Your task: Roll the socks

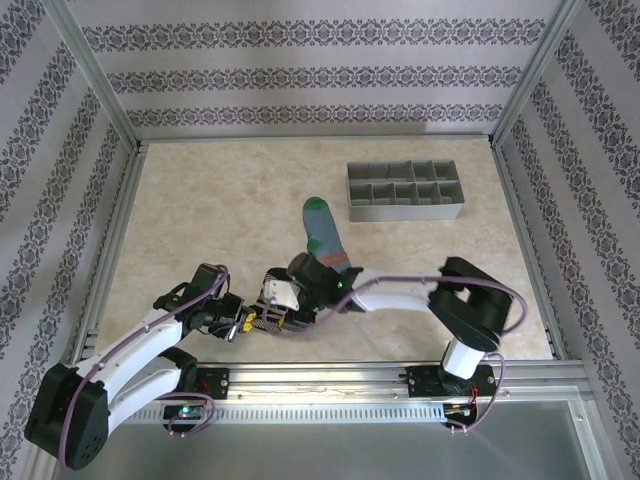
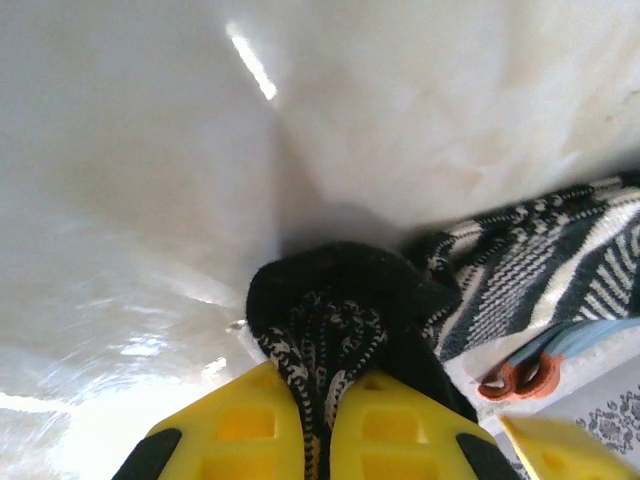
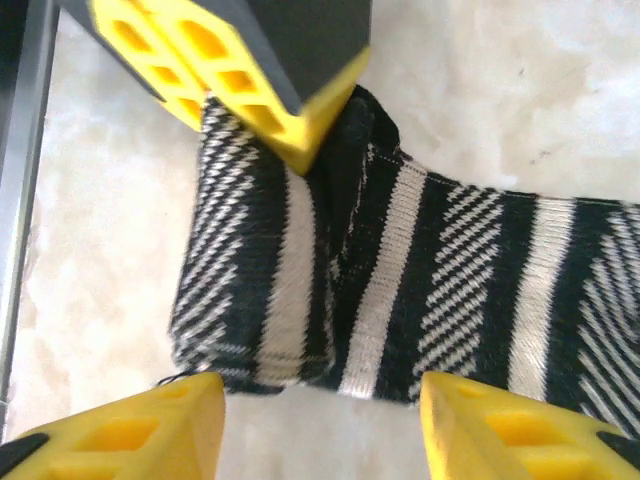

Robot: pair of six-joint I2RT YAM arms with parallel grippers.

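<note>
Table (image 1: 200,200): pale marbled surface that carries everything.
Right arm (image 1: 400,292): reaches to the left; its jaws stand wide open, low over the striped sock.
Left arm (image 1: 150,335): jaws closed, pinching a fold of the black striped sock.
Tray (image 1: 405,211): grey, with compartments, at the far right.
Grey-blue sock (image 1: 323,232): lies flat mid-table, green toe pointing away.
Black striped sock (image 3: 420,290): near the table's front edge, between both arms, one end bunched.

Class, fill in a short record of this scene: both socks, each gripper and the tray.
striped sock: on the table, one end bunched up
left gripper: shut on the striped sock's bunched end
right gripper: open, above the striped sock
blue sock: flat, green toe pointing away from the arms
tray: far right, apart from both socks
</note>
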